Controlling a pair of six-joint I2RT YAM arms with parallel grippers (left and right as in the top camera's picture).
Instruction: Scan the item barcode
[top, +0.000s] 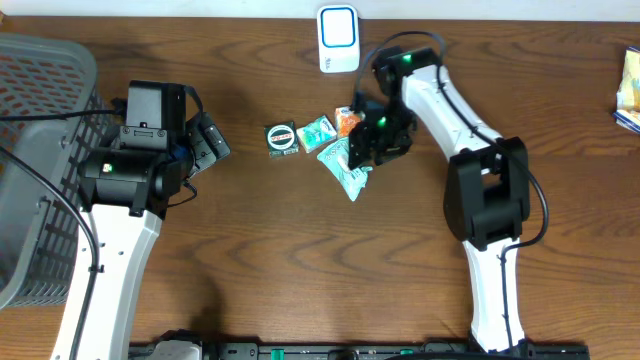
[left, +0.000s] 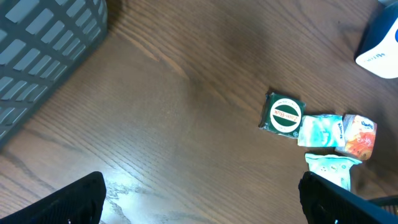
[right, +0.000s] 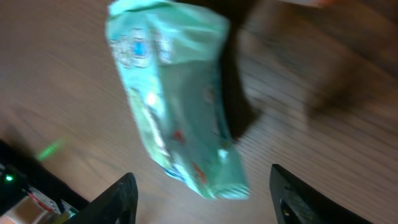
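The right pincer (top: 363, 147) hangs low over the mint-green packet (top: 345, 166), which lies flat on the table (top: 300, 260) near the middle. In the wrist view its two fingers (right: 115, 199) stand either side of the packet's lower end with a gap on each side, so the pincer is partly open and holds nothing yet. At about ten o'clock from the packet lie a teal sachet (top: 318, 130) and a square green packet (top: 283, 138), and an orange sachet (top: 347, 122) sits at twelve. Further out at twelve stands the white-and-blue unit (top: 338, 38), which I take for the scanner.

To do this well, I'd centre the fingers across the packet's narrow width and close gently, since the soft foil will crumple and may slip. Lifting straight up should spare the neighbours, and the barcode side, which I can't make out, must face the scanner.

The left pincer (top: 207, 146) waits wide open at nine o'clock, beside the basket (top: 40, 120).
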